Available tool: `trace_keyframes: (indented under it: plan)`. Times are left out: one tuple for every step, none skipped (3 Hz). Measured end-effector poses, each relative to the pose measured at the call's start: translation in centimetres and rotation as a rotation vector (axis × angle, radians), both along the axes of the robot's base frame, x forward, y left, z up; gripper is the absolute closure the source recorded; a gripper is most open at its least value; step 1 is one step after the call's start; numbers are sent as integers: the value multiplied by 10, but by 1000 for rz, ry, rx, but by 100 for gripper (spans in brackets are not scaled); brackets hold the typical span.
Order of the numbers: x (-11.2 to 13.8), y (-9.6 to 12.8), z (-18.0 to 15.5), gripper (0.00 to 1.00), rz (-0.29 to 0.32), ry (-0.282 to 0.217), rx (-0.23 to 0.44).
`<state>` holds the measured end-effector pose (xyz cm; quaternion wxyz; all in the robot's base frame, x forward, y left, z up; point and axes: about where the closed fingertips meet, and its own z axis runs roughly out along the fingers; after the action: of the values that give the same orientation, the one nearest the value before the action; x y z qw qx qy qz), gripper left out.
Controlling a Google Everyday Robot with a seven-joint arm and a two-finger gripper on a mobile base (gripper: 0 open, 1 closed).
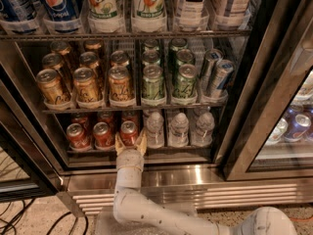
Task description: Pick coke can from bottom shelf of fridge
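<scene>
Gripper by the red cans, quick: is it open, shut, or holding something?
Gripper: open, at the front of the bottom shelf, its fingers on either side of the rightmost coke can, not yet clamped on it.

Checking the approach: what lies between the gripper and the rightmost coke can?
Nothing: camera view shows the gripper at the bottom-shelf coke can, jaws open either side.
</scene>
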<state>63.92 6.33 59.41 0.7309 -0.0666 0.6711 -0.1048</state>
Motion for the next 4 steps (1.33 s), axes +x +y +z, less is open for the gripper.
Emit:
trace_keyframes:
  plan:
    - [10, 3, -1, 42, 0, -4, 2]
    - [14, 4, -1, 61, 5, -13, -4]
    - [15, 2, 1, 84, 15, -20, -8]
    - [8, 3, 7, 100, 81, -48, -20]
